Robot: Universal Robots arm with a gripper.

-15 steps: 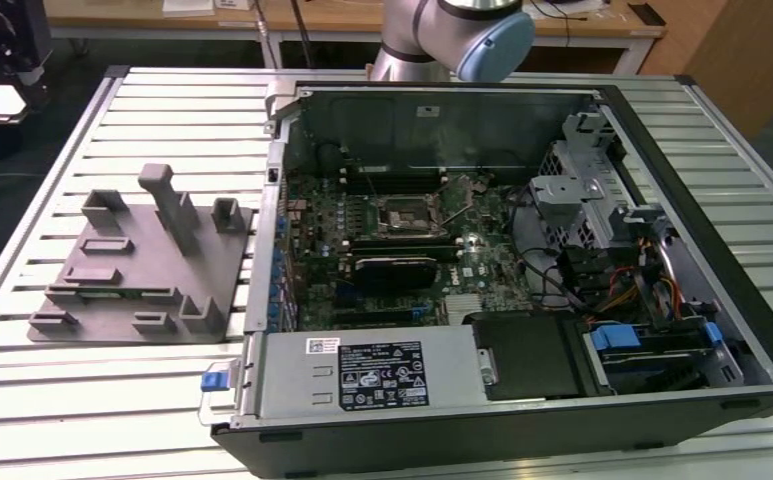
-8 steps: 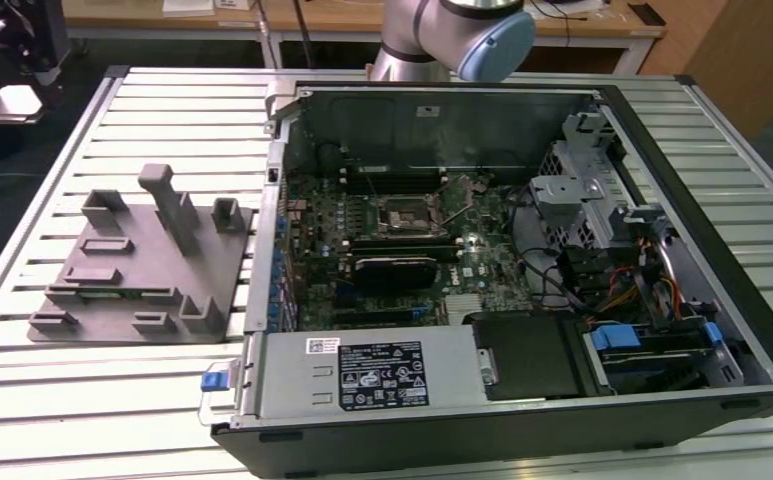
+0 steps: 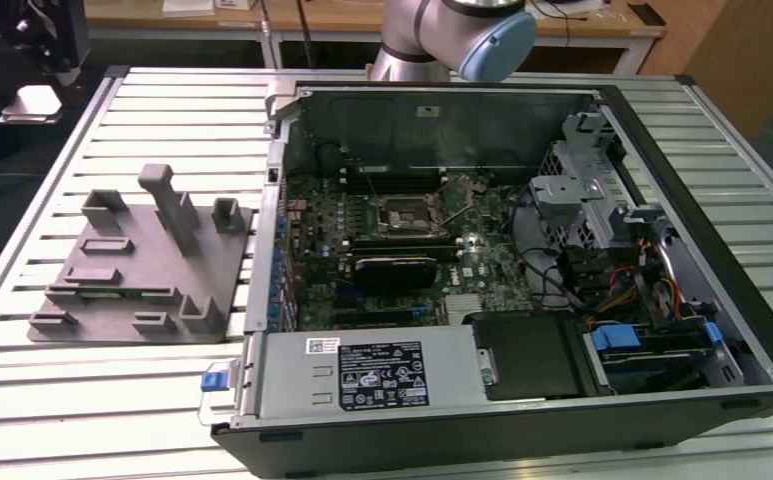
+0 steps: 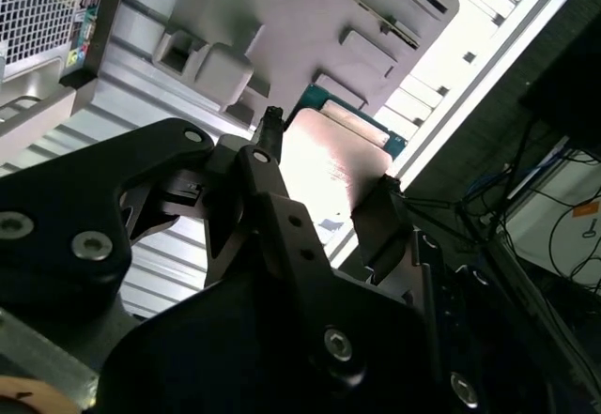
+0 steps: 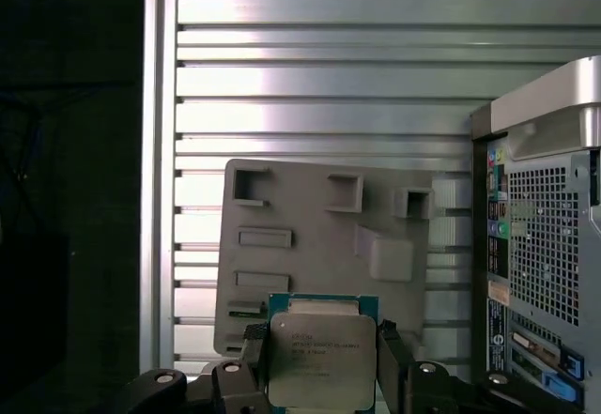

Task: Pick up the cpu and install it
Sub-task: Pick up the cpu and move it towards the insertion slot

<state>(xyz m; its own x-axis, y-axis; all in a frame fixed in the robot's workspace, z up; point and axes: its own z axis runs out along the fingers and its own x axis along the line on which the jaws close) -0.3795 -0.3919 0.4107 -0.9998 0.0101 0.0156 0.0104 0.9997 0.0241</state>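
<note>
In both wrist views my gripper (image 5: pixel 322 369) is shut on the cpu (image 5: pixel 322 353), a small square chip with a silver metal top and a green edge. One black finger (image 5: pixel 252 358) presses each side of it. In the second wrist view the cpu (image 4: pixel 331 151) shines brightly in my gripper (image 4: pixel 327 175). It hangs high above the grey fixture plate (image 5: pixel 319 217). In the exterior view the open computer case (image 3: pixel 706 240) lies on the table with the motherboard's square socket (image 3: pixel 404 212) showing.
The grey fixture plate (image 3: pixel 139 255) with upright posts sits on the slatted table (image 3: pixel 119 400) at the exterior view's left of the case. The arm's elbow (image 3: pixel 473 30) stands behind the case. The case's rear panel (image 5: pixel 540 245) lies beside the plate.
</note>
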